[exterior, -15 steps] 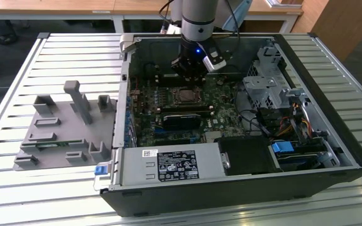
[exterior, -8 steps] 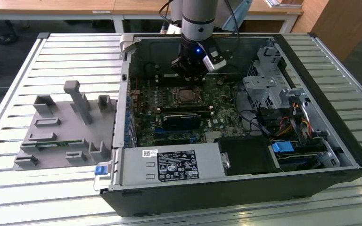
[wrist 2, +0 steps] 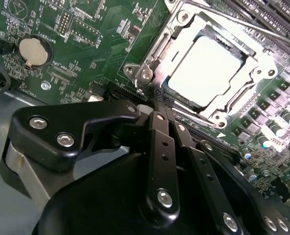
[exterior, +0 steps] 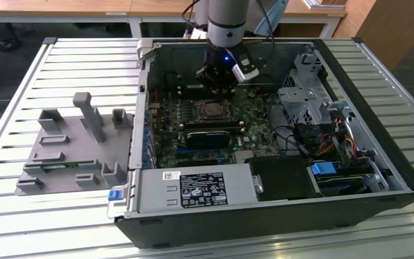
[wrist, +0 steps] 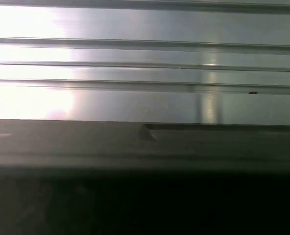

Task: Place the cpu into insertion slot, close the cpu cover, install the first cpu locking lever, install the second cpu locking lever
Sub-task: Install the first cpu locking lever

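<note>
Exterior view: the arm is reaching down into an open computer case (exterior: 379, 178) lying on a slatted metal table (exterior: 20, 226). The gripper (exterior: 218, 86) is hovering just behind the insertion slot (exterior: 213, 110) on the green motherboard (exterior: 192, 148). A grey plastic fixture (exterior: 70, 148) is sitting well apart, toward the exterior view's left.

Second wrist view: the gripper (wrist 2: 160, 98) is showing its 2 black fingers (wrist 2: 157, 132) pressed together, closed on nothing visible. Just beyond the fingertips, the cpu (wrist 2: 203, 71) is sitting in the slot, framed by the cpu cover (wrist 2: 255, 73).

First wrist view: pale metal slats (wrist: 145, 58) are lying beyond a dark edge (wrist: 145, 147).
</note>
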Robot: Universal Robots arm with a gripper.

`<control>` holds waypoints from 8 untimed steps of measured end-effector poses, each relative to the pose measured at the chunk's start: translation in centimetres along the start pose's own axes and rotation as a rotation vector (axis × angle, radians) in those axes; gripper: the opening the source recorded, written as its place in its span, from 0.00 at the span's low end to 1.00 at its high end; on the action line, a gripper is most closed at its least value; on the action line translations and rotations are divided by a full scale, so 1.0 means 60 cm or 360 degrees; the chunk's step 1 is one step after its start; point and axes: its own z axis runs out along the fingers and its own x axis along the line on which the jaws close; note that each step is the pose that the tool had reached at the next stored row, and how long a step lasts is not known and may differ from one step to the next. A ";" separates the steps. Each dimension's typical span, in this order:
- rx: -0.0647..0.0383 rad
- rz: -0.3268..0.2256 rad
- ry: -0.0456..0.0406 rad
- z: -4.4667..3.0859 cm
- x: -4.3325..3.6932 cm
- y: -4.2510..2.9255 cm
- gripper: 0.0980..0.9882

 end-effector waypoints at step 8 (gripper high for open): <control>0.0008 0.0000 0.0001 0.005 0.000 0.000 0.01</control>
